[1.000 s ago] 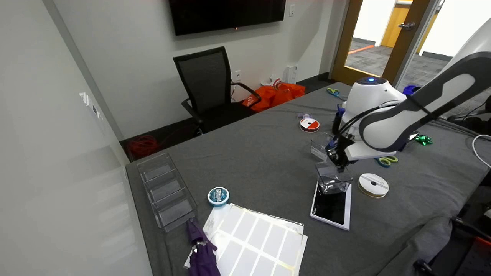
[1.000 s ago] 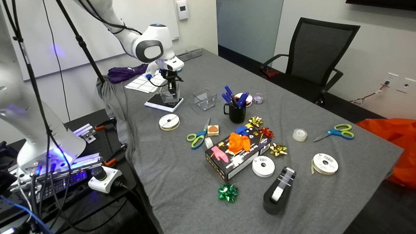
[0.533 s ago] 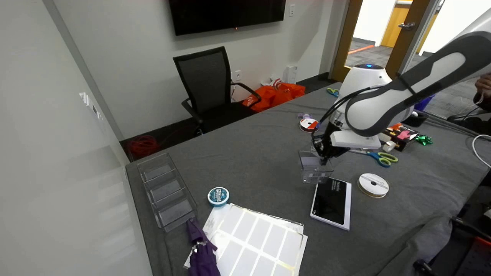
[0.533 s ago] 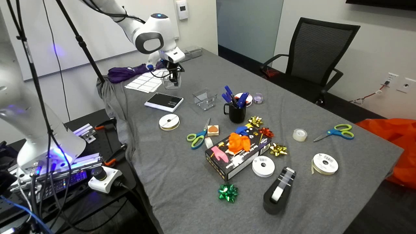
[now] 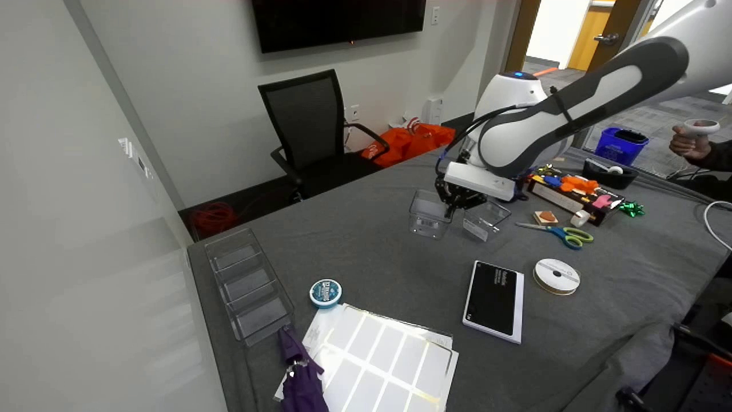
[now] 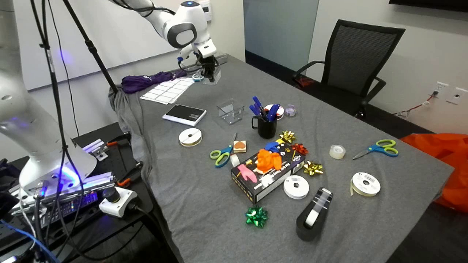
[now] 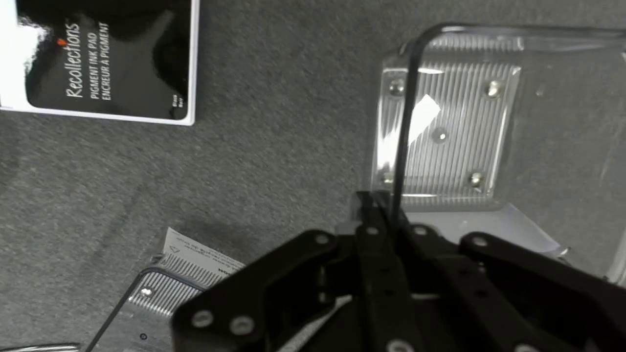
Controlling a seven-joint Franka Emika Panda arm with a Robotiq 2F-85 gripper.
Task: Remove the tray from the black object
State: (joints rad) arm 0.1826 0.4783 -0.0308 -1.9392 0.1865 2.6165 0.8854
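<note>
The tray [image 5: 426,220] is a small clear greyish plastic box with a ribbed bottom. My gripper [image 5: 448,213] is shut on one of its walls, and the tray hangs beside the fingers, seemingly above the table. It also shows in an exterior view [image 6: 216,77], partly behind the gripper [image 6: 211,77]. In the wrist view the tray [image 7: 455,132] is on the right, its dark rim running down between the fingertips of the gripper [image 7: 380,203]. The black object is a white-edged ink pad [image 5: 493,300], flat on the table, nothing on it, apart from the tray; it is upper left in the wrist view [image 7: 142,58].
A similar clear box [image 6: 231,113] stands on the table near the ink pad, with a black mug of pens [image 6: 267,126] beyond it. A ribbon spool [image 5: 556,276], scissors [image 5: 563,233], a white gridded sheet [image 5: 383,360], a blue tin [image 5: 325,293] and a clear divided organizer [image 5: 249,286] lie around.
The tray was on the black ink pad one second ago. My gripper has lifted it off and carried it away, up and left in an exterior view. The ink pad has stayed put.
</note>
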